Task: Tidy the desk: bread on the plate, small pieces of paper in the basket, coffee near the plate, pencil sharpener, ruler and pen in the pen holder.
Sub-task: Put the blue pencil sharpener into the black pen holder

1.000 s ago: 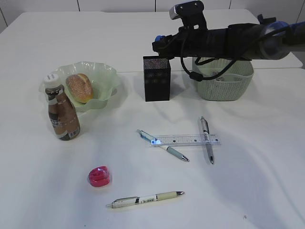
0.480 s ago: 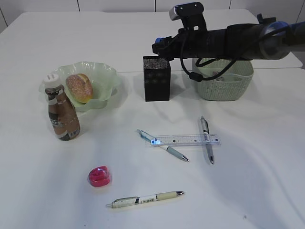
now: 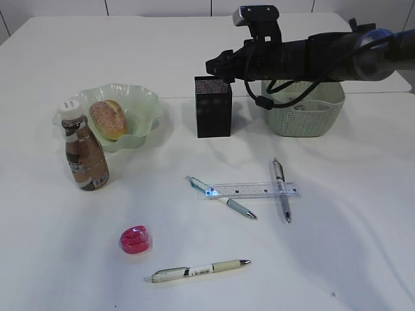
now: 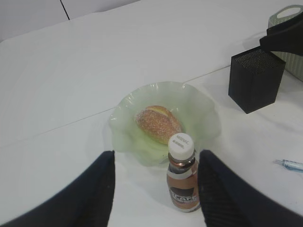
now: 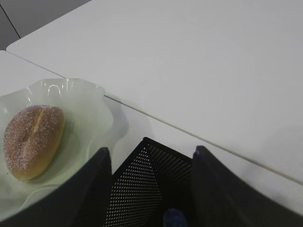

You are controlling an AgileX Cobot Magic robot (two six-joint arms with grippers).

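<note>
My right gripper [image 3: 219,65] hangs open just above the black mesh pen holder [image 3: 213,107]. In the right wrist view its fingers [image 5: 150,150] straddle the holder's mouth [image 5: 142,189], and a small blue thing shows at the frame's bottom edge. My left gripper [image 4: 156,153] is open well back from the coffee [image 4: 182,172], which stands beside the plate [image 3: 146,107] holding the bread [image 3: 108,118]. The ruler [image 3: 253,190] lies across two pens [image 3: 220,197] [image 3: 281,189]; a third pen [image 3: 198,269] and the pink pencil sharpener [image 3: 135,240] lie nearer. The small pieces of paper cannot be made out.
The green basket [image 3: 305,113] stands right of the pen holder, with my right arm [image 3: 311,55] stretched over it. The left arm does not show in the exterior view. Bare white desk [image 3: 350,246] lies at the front right.
The right gripper's fingers have spread a little wider over the pen holder. Everything on the desk stays where it was.
</note>
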